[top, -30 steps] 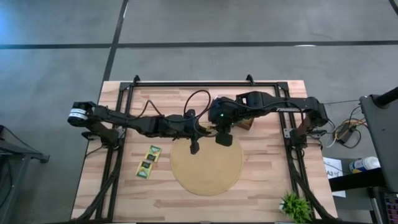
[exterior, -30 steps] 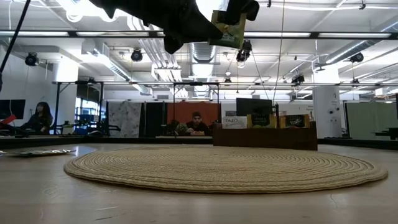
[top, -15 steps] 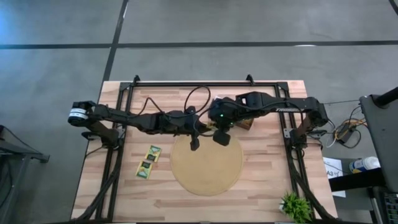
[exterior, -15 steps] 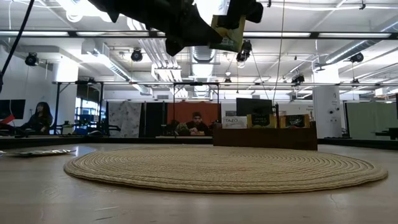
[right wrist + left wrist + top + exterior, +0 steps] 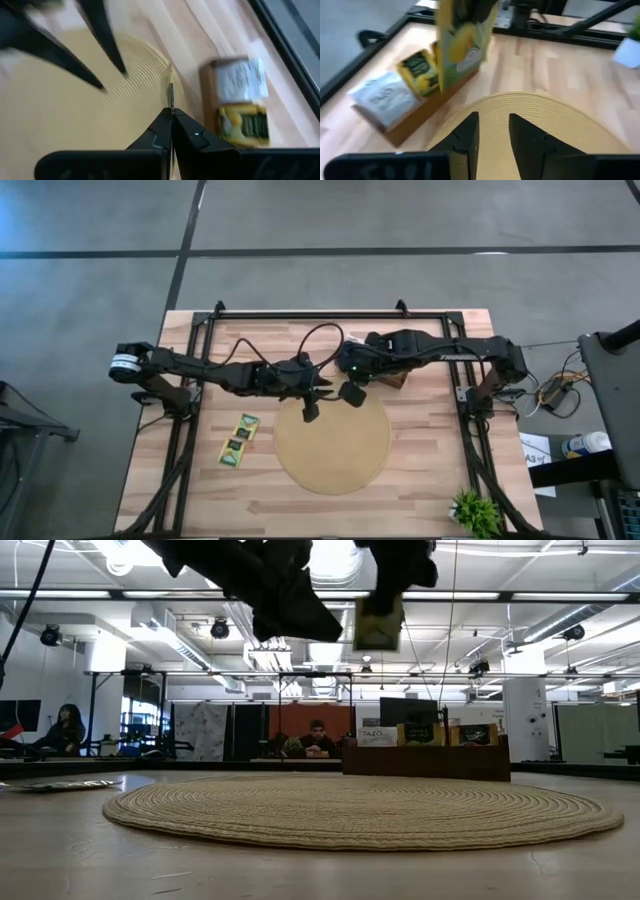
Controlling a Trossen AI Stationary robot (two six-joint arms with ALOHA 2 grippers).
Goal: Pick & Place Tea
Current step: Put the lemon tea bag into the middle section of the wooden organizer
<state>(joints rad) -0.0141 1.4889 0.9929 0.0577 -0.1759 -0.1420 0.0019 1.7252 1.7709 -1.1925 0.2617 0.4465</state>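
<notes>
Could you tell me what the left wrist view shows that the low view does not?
Only the left wrist view shows the left gripper with its fingers open and empty, and the sachets' printed faces inside the wooden box. Only the low view shows two sachets lying flat on the table and people in the room behind. Both show the yellow-green sachet hanging from the right gripper above the round mat.

Right gripper (image 5: 171, 116) fingers pinched together on a thin sachet (image 5: 170, 98) seen edge-on, over the round mat (image 5: 60, 120). Beyond — left gripper (image 5: 102, 60) fingers spread apart. Wooden box (image 5: 239, 102) of tea packets beside the mat.
</notes>
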